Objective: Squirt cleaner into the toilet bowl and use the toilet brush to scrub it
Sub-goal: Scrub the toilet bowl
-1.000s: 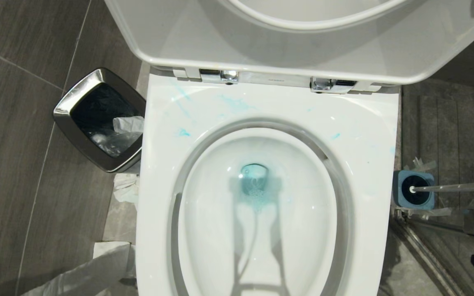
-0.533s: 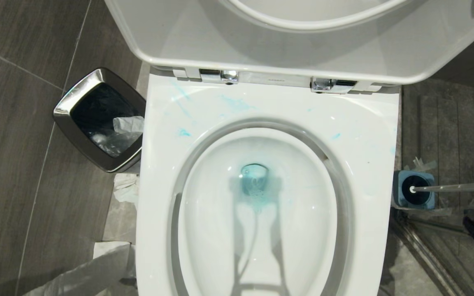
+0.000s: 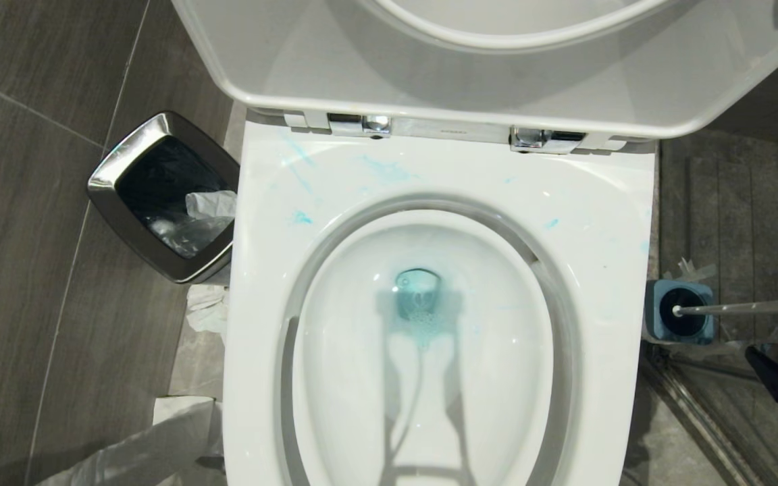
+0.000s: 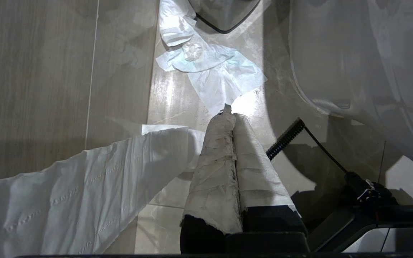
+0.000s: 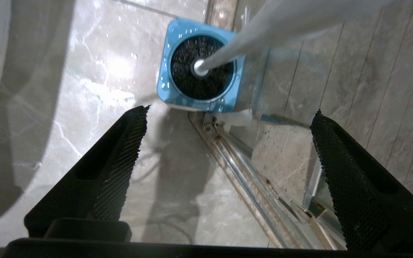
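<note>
In its blue holder [image 5: 199,68] right of the toilet bowl [image 3: 605,223], the toilet brush [image 5: 264,32] is stood; the right gripper's [image 5: 228,150] jaws are spread nearby. Turquoise cleaner [image 3: 419,317] is pooled in the bowl. Crumpled paper is held in the bin [image 3: 109,189]. The left gripper's [image 4: 233,118] jaws are pressed together.

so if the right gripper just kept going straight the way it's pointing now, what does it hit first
Probably bare floor and the metal track, just short of the blue holder. The open right gripper has nothing between its fingers; the toilet brush handle sits beyond them. Depth is unclear.
</note>
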